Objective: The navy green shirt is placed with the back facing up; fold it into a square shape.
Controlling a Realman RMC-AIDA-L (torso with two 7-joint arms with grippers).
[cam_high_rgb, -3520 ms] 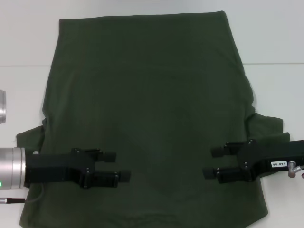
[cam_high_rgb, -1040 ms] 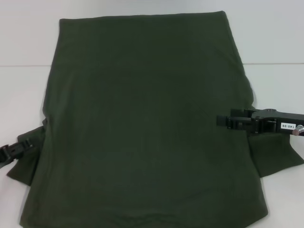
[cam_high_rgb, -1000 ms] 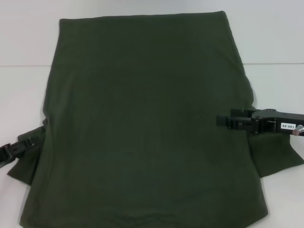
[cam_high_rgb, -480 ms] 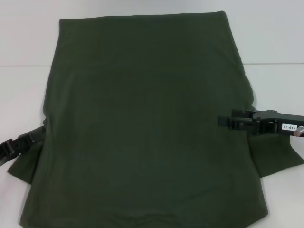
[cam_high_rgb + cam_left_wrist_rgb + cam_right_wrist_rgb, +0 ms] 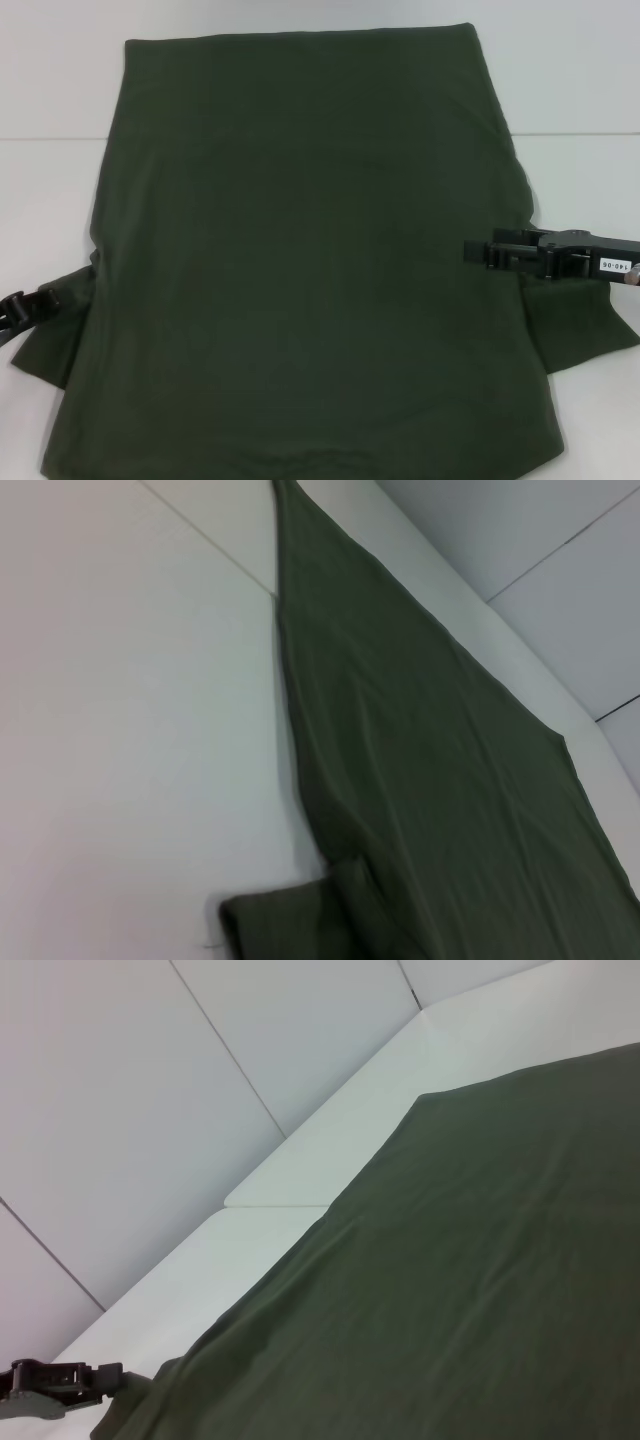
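Shirt (image 5: pixel 310 250) is lying flat on the white table (image 5: pixel 580 90), back up, filling most of the head view; its long axis is running 12 to 6, hem at 12, sleeves out at 9 and 3.

Left gripper (image 5: pixel 22 308) is sitting at 9 o'clock, right at the tip of the left sleeve (image 5: pixel 62 335), which is sticking out past the body edge. Fingers are about half open and closing at the sleeve edge — can't tell if cloth is actually between them. Also showing far off in the right wrist view (image 5: pixel 60 1385), touching the sleeve corner.

Right gripper (image 5: pixel 478 251) is reaching in from 3 o'clock, fingertips lying over the shirt body just inboard of the right edge, above the right sleeve (image 5: pixel 580 325). Jaws are fully open; they're not holding fabric.

Key relation: each sleeve is lying on its own arm's side, and the shirt body is lying inward of both grippers. So the fold is going inward toward the 12–6 centreline, my read. The left arm is nearer its sleeve tip; the right is sitting higher, at the side seam.
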